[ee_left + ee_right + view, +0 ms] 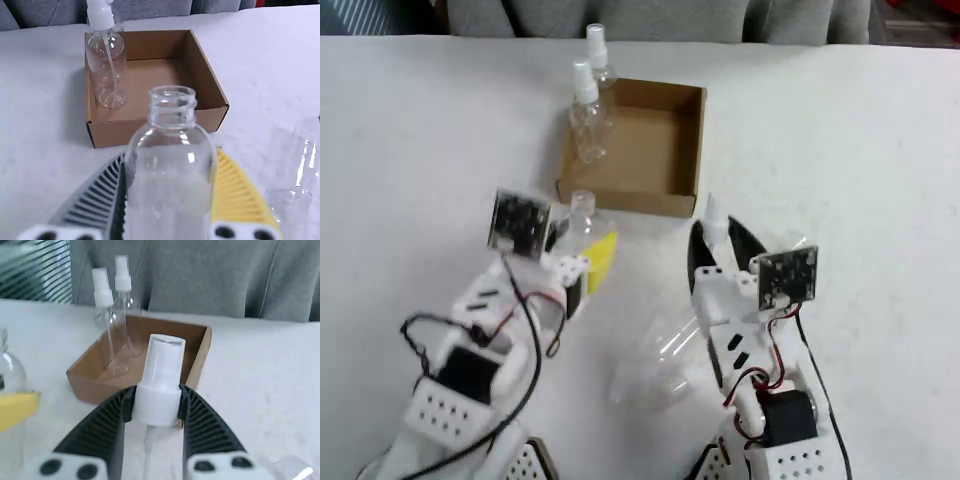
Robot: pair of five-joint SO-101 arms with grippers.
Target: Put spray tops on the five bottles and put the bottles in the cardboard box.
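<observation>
The left arm rises from the worktop's near-left corner and stretches toward the middle. The left gripper [170,170], with one grey and one yellow finger, is clamped around the body of an upright uncapped bottle [172,107], just before the near-left corner of the cardboard box [655,150]. The right arm comes up from the near-right part of the worktop. The right gripper [156,400] has its black fingers closed on the collar of a white spray top [162,365], held upright near the box's near-right corner.

Between the two arms, near the worktop's front edge, two loose clear bottles [660,360] lie on their sides. The open box sits toward the far edge. A sprayer-topped bottle [588,110] stands inside it against the left wall. A second topped bottle [599,52] stands at the far-left corner; whether it is inside or just behind cannot be told.

The white worktop [840,120] ends at grey upholstered seat backs [210,275], with slatted blinds [30,270] beside them.
</observation>
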